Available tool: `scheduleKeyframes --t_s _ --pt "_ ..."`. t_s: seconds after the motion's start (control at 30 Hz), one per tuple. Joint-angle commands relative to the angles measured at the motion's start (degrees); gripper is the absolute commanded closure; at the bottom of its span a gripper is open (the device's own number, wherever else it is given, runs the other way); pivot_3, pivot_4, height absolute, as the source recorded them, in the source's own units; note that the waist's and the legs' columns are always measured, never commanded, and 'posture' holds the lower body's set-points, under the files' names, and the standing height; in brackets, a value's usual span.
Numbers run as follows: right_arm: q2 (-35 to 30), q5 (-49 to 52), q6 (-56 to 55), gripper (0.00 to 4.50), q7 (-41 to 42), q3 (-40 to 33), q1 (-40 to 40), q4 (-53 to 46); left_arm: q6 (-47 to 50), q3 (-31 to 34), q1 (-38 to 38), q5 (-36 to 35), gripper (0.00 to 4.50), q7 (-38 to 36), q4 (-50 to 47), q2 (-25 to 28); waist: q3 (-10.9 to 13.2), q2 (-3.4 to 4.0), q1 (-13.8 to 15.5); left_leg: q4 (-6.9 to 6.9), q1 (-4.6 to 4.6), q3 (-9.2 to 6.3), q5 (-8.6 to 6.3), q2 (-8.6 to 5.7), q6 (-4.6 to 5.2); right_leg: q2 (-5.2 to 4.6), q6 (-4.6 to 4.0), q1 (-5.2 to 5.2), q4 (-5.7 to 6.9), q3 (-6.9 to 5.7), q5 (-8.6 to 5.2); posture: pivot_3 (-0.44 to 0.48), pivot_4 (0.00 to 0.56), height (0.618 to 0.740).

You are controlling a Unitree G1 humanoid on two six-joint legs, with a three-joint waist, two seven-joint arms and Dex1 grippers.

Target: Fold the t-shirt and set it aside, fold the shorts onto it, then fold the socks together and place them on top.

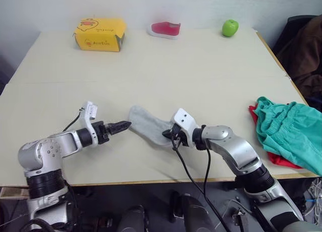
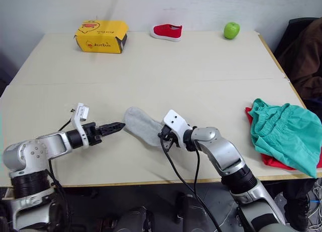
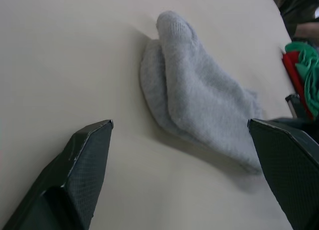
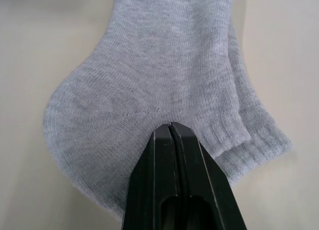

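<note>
Two light grey socks lie stacked flat on the table near its front middle. My right gripper is shut, and its closed fingertips rest on the socks at the heel and cuff end. No cloth shows between the fingers. On the toe side, my left gripper is open and points at the socks with a short gap between them. The teal-green shorts lie folded on the red t-shirt at the table's right edge.
Along the far edge of the table stand a yellow box, a small red shoe and a green apple. A dark brown cloth hangs past the table's right side. Black cables trail from my right wrist over the front edge.
</note>
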Motion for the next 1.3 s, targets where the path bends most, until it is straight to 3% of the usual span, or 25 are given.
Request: scheduleKeyframes --t_s 0.03,0.3,0.4,0.7,0.83,1.0,1.1,1.3 --pt "0.20 -0.36 1.02 4.50 0.72 1.18 0.60 1.14 3.00 0.52 -1.46 -0.10 0.04 3.93 1.23 -3.39 0.00 0.00 0.00 -0.01 0.01 0.02 0.00 0.00 0.00 0.00 0.00 0.00 0.00 0.02 0.00 0.000 0.150 0.740" --pt "0.33 -0.58 1.32 4.50 0.64 0.98 0.77 0.98 2.39 0.75 -5.99 0.79 0.04 8.21 8.20 -7.68 -0.29 -0.05 0.27 0.00 0.13 0.01 0.01 -0.03 -0.04 -0.01 0.00 0.10 0.02 0.06 0.00 0.000 0.150 0.740" --pt "0.31 -0.59 1.41 4.50 0.53 0.83 0.90 0.85 0.91 0.35 -6.59 0.58 0.60 8.44 9.36 -8.27 -0.30 -0.05 0.29 0.00 0.15 0.02 0.01 -0.03 -0.04 -0.01 0.00 0.10 0.03 0.07 0.00 0.000 0.150 0.740" --pt "0.30 -0.58 1.80 4.50 0.30 0.48 1.46 0.31 -2.76 -4.01 -5.15 -0.43 3.34 7.33 3.89 -7.32 -0.30 -0.05 0.04 -0.03 0.11 0.02 0.01 -0.03 -0.07 0.01 0.00 0.05 0.02 0.07 0.00 0.000 0.150 0.740" --pt "0.18 -0.68 1.82 4.50 0.12 0.36 2.18 0.01 -10.25 -14.13 -2.52 0.79 4.46 1.91 -5.53 -3.05 -0.30 -0.05 0.00 -0.04 0.08 0.02 0.01 -0.02 -0.10 0.02 -0.01 0.00 0.02 0.07 -0.01 0.000 0.150 0.740" --pt "0.60 -0.82 1.95 4.50 -0.39 0.06 2.97 -0.23 -29.20 -34.49 0.64 13.05 4.46 -7.83 -12.85 8.86 -0.30 -0.05 -0.01 -0.05 0.09 0.05 0.00 -0.03 -0.12 0.01 -0.02 0.01 -0.01 0.10 -0.01 0.000 0.150 0.740" --pt "0.82 -0.43 2.43 4.50 -0.94 -0.90 3.47 -0.89 -40.02 -43.46 1.32 21.51 4.46 -12.02 -12.39 14.28 -0.30 -0.04 -0.01 -0.11 0.10 0.08 -0.01 -0.01 -0.14 0.04 -0.07 -0.01 -0.03 0.11 -0.04 0.000 0.150 0.740" --pt "0.92 3.06 6.27 4.50 -1.88 -6.09 5.64 -5.51 -61.28 -52.97 0.30 37.39 4.46 -14.47 -5.36 18.08 -0.30 -0.03 0.36 -0.12 0.06 0.06 -0.01 0.01 -0.10 0.02 -0.09 0.00 -0.33 0.09 -0.05 0.000 0.150 0.740"
